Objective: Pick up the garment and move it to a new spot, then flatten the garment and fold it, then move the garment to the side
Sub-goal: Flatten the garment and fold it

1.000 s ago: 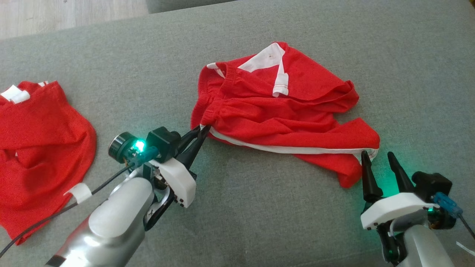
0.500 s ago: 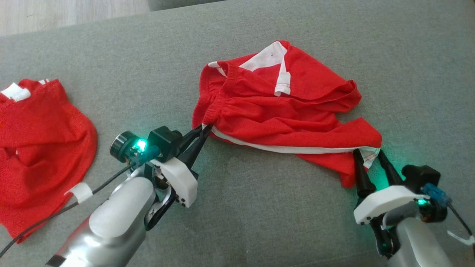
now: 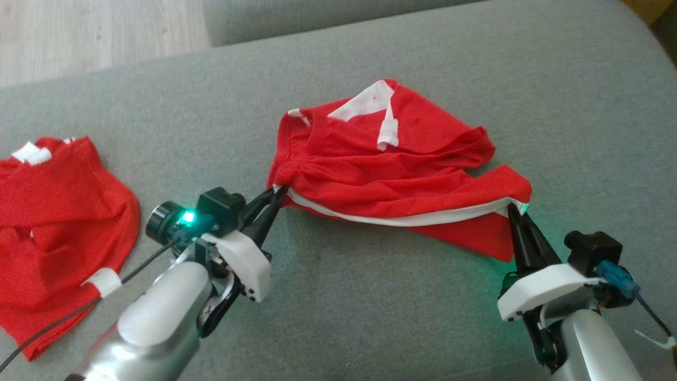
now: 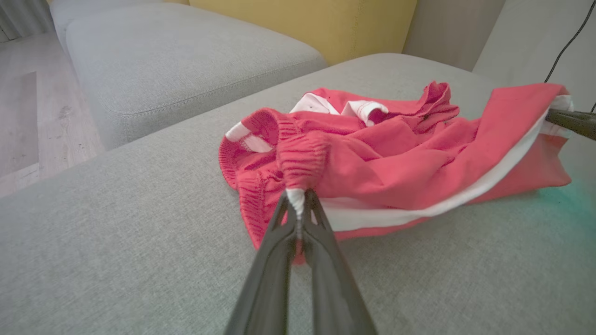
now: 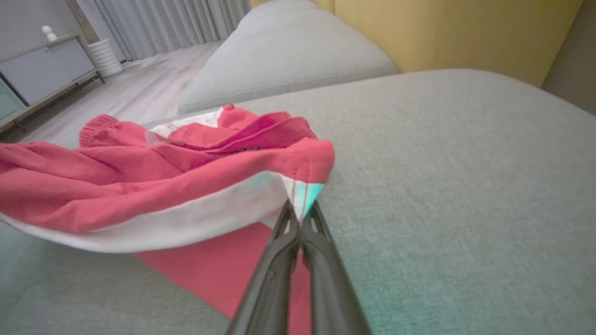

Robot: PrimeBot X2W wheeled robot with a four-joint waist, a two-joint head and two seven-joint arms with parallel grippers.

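– Once the right gripper [image 3: 513, 209] had gone from wide open to pinched shut on the white-striped hem corner [image 5: 305, 186], at the lower right of the head view, we noted both ends of the garment [image 3: 391, 169] as held.
– And the left gripper [image 3: 279, 190]?
– Unchanged: we logged it clamped on the elastic waistband [image 4: 302, 158], centre-left of the frame. The hem corner had come up off the grey cushion [image 3: 370, 307]. Most of the garment lay crumpled at frame centre, well apart from the other red garment [image 3: 58, 222] at the left edge.
– Meaning for the task?
– We judged the two-point grasp complete, so lifting and carrying to a new spot could follow. Flattening and folding remained undone.
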